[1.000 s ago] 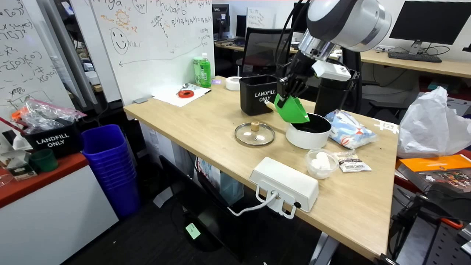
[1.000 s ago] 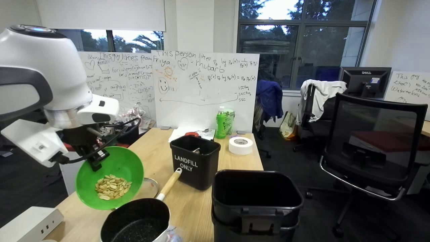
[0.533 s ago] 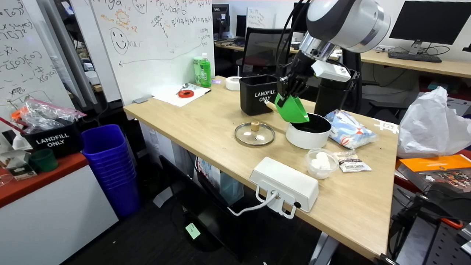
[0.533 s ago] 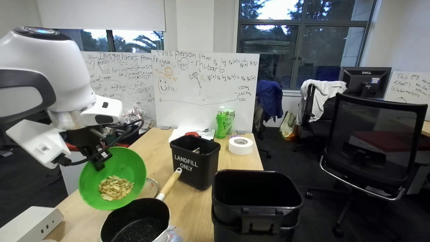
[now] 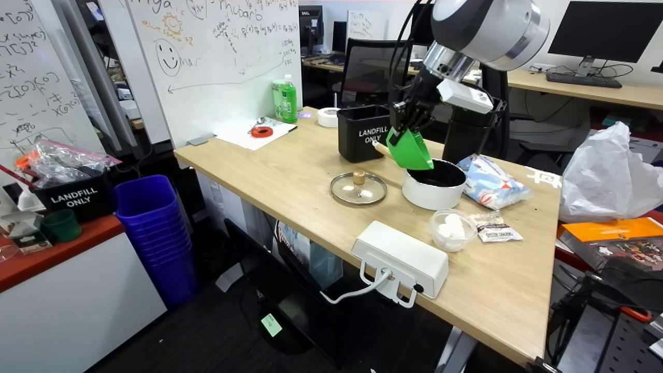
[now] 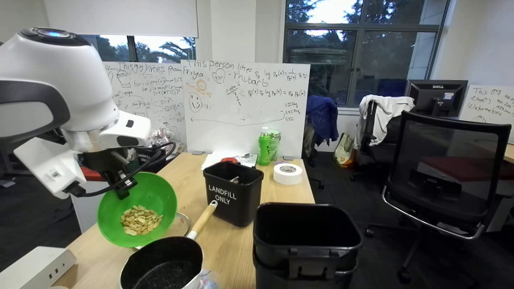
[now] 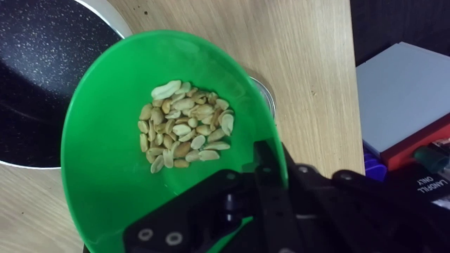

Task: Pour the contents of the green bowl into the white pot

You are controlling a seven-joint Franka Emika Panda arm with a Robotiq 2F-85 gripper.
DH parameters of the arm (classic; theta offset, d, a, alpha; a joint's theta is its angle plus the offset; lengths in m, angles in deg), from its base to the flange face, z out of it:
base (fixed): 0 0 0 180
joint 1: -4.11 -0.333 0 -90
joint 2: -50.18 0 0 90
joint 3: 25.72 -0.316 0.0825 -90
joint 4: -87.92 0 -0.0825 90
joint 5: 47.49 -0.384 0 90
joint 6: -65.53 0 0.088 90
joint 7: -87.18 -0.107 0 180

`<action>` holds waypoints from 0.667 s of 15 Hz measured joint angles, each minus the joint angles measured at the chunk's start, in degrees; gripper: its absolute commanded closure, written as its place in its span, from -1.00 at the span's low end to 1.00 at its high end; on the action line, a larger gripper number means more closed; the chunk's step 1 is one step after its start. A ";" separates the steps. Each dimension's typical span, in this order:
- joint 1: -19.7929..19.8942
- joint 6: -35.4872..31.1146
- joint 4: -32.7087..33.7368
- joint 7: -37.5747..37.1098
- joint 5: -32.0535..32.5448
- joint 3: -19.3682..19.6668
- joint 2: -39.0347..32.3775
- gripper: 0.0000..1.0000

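The green bowl [image 5: 410,151] is held tilted, its lower edge beside and partly over the rim of the white pot [image 5: 434,197]. Peanuts [image 6: 141,220] lie in a pile inside the bowl, which also shows in an exterior view [image 6: 154,190]. The pot's dark interior [image 6: 168,259] shows no peanuts in the part in view. In the wrist view the bowl [image 7: 102,151] fills the middle, with the pot [image 7: 52,70] at upper left. My gripper [image 7: 276,149] is shut on the bowl's rim, one finger inside and one outside; the gripper also shows in both exterior views [image 5: 396,135] [image 6: 125,190].
A glass lid [image 5: 358,189] lies beside the pot. The pot's wooden handle [image 6: 204,218] points toward a black landfill bin [image 6: 233,192]. A clear tub [image 5: 452,231], a white power strip [image 5: 401,254], a blue patterned bag [image 5: 494,184] and a snack packet [image 5: 494,227] are nearby.
The bowl and gripper have shifted slightly, rightward and a little up in an exterior view. The peanuts stay in the bowl. The pot has not moved.
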 measured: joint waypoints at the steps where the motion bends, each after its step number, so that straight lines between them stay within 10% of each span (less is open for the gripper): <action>1: 0.37 0.00 0.44 0.44 -1.84 -0.11 -0.01 0.98; 10: 3.66 0.38 2.32 6.83 -13.97 -0.20 -1.34 0.98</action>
